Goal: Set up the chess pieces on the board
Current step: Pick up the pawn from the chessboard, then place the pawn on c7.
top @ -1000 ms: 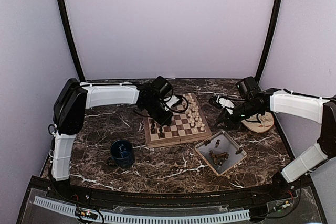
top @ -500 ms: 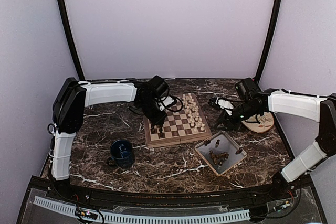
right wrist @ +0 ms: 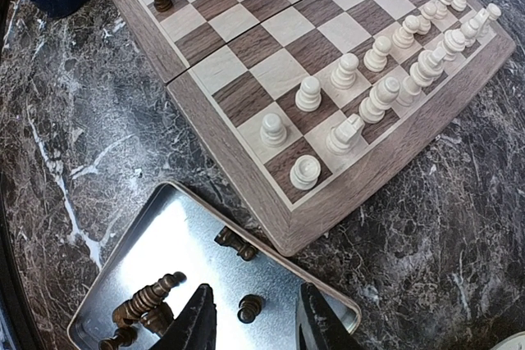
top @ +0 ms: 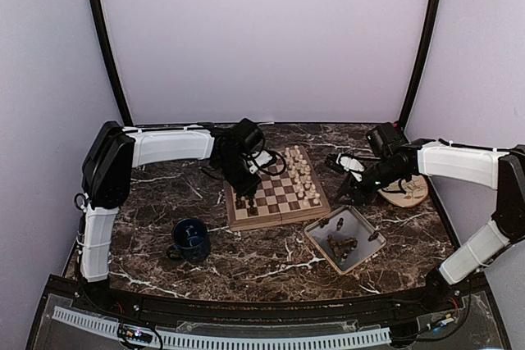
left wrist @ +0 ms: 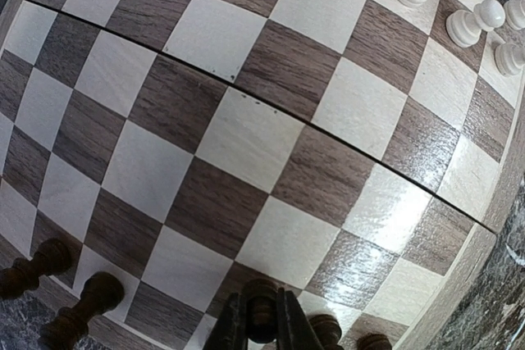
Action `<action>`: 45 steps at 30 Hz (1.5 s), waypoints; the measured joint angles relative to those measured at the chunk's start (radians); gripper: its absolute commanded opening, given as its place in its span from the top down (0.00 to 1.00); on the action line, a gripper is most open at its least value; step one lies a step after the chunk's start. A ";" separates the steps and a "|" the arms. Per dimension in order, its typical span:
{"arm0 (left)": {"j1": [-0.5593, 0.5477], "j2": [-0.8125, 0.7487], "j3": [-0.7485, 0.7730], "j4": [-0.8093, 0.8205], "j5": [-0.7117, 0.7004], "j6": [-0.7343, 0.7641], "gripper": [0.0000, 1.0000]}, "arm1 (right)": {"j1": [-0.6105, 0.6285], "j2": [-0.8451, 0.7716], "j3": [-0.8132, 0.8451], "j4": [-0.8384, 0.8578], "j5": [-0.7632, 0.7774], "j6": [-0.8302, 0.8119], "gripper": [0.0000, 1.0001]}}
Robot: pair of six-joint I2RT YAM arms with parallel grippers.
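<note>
The board [top: 280,218] lies mid-table, with cream chess pieces [top: 302,173] in two rows along its right side. A few dark chess pieces [top: 245,202] stand at its left edge. My left gripper [top: 240,189] is shut on a dark piece [left wrist: 261,317], held low over that edge row beside other dark pieces [left wrist: 326,329]. My right gripper [right wrist: 250,327] hangs open above the grey tray [right wrist: 168,231], with nothing between its fingers. Several more dark pieces [right wrist: 146,301] lie in the tray.
A blue mug [top: 190,240] stands left of the board's near corner. A round beige plate [top: 407,192] lies under the right forearm at the far right. The tray [top: 317,240] sits close to the board's near right corner [right wrist: 299,239].
The left gripper has shifted a little left and back over the board's left edge with the dark piece in it. The right arm has hardly moved.
</note>
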 measured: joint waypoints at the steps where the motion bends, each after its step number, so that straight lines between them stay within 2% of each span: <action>1: 0.000 0.000 0.002 -0.001 0.000 0.000 0.96 | 0.000 0.001 0.000 -0.001 0.000 0.000 0.66; 29: 0.000 0.000 0.033 -0.047 0.000 0.065 0.93 | 0.000 0.012 0.000 -0.010 0.000 -0.004 0.66; 45: 0.000 0.000 0.033 -0.053 0.003 0.067 0.78 | 0.000 0.013 0.000 -0.017 0.000 -0.004 0.66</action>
